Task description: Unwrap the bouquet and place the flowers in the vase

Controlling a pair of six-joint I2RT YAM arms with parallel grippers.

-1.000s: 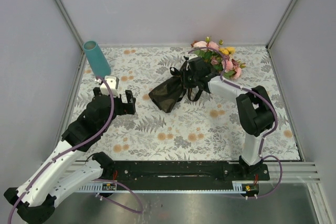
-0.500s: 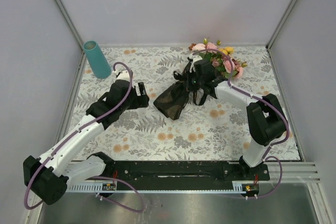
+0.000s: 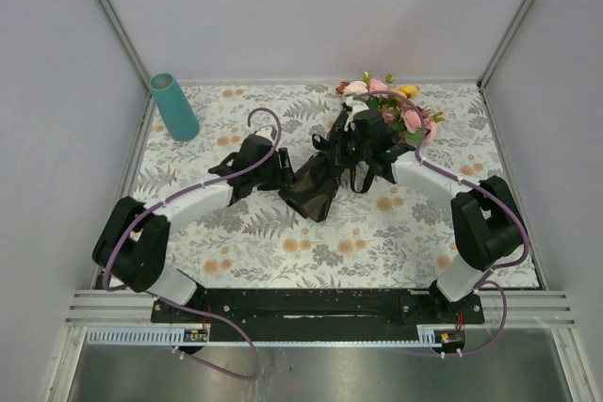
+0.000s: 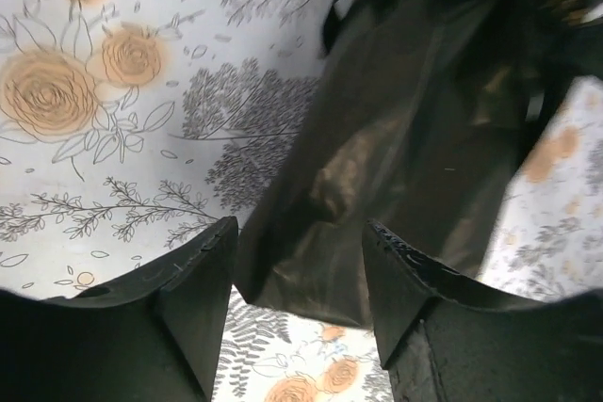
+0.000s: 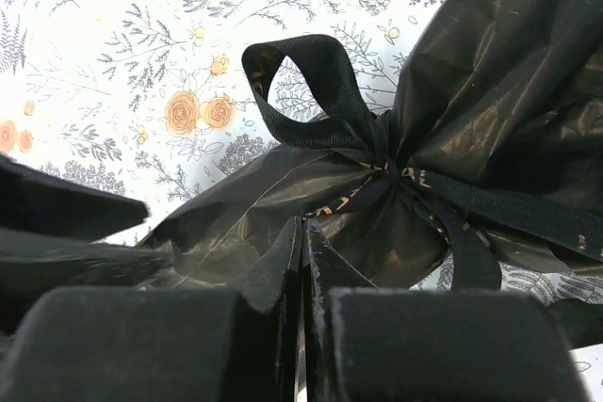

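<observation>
The bouquet lies mid-table, its glossy black paper (image 3: 316, 187) pointing to the near left. The flowers (image 3: 391, 105) show pink and yellow at its far right. My left gripper (image 3: 285, 168) is open at the paper's left end. In the left wrist view its fingers (image 4: 209, 265) stand either side of the paper's lower edge (image 4: 377, 176) without touching it. My right gripper (image 5: 303, 223) is shut at the tied waist (image 3: 353, 143), where a gold-lettered ribbon tail (image 5: 350, 197) runs from the knot to its tips. The teal vase (image 3: 174, 107) stands upright at the far left corner.
A floral-print cloth (image 3: 377, 233) covers the table. Grey walls close in the left, back and right sides. A black ribbon loop (image 5: 301, 82) sticks up from the knot. Both arm bases sit on the black rail (image 3: 311, 306) at the near edge.
My left arm has swung right from near the vase to the bouquet's paper end, and its jaws have narrowed. The right gripper and bouquet have shifted slightly to the right.
</observation>
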